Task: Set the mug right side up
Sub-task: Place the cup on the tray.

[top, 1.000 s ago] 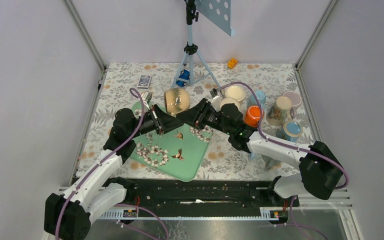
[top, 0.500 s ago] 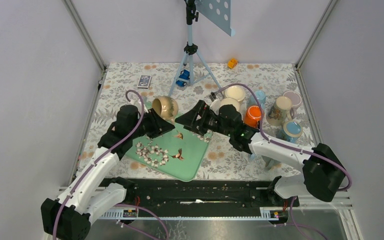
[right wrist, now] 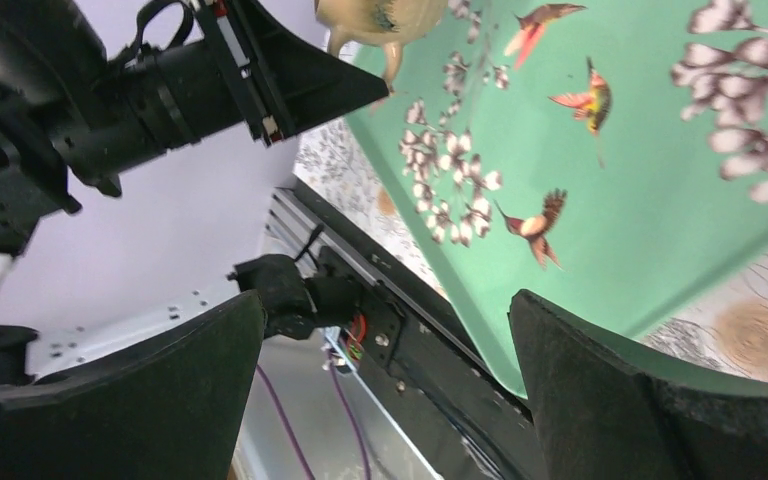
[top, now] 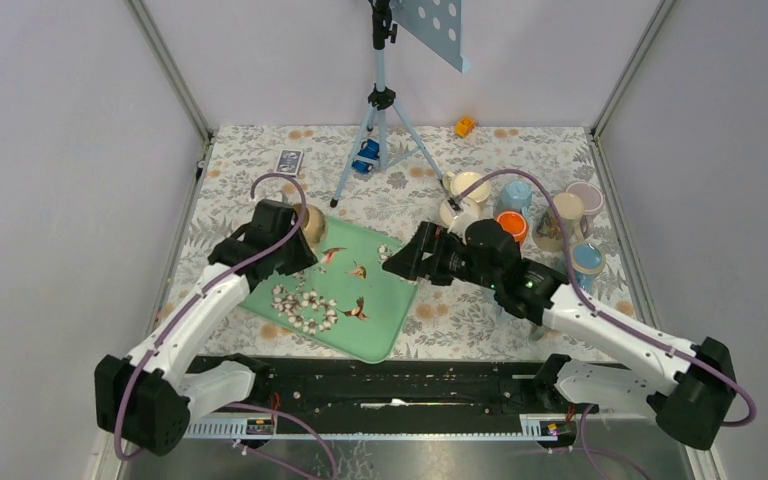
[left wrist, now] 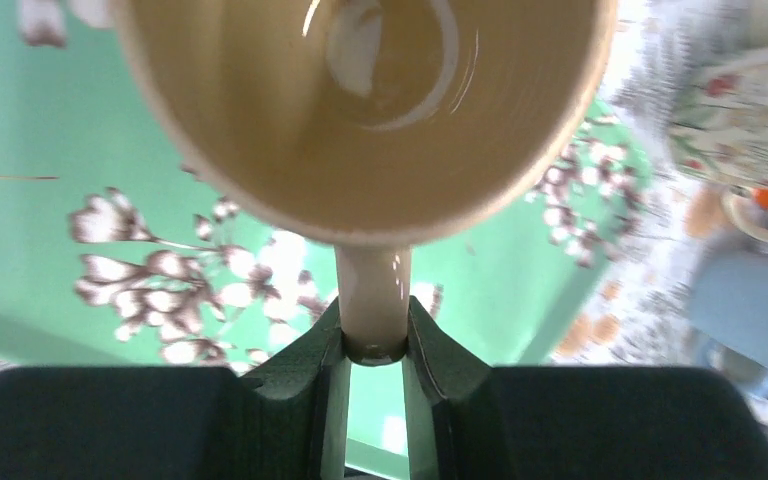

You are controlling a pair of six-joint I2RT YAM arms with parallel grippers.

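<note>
My left gripper [left wrist: 373, 345] is shut on the handle [left wrist: 372, 300] of the tan mug [left wrist: 360, 120]. The mug's mouth faces the wrist camera. From above, the mug [top: 312, 222] is at the far left corner of the green flowered tray [top: 370, 310], with the left gripper [top: 298, 242] beside it. Whether it rests on the tray I cannot tell. My right gripper [top: 398, 264] hangs over the tray's right edge, open and empty. Between its wide-spread fingers [right wrist: 387, 300] the right wrist view shows the tray and, far off, the mug [right wrist: 380, 15].
Several mugs [top: 550, 215] crowd the back right of the patterned cloth. A tripod [top: 380, 110] stands at the back centre, with a blue object [top: 365, 155], a card deck [top: 288, 160] and an orange toy [top: 465, 126] near it.
The right gripper opened, let go of the mug and drew back to the right. The left gripper carried the mug left to the tray's far corner.
</note>
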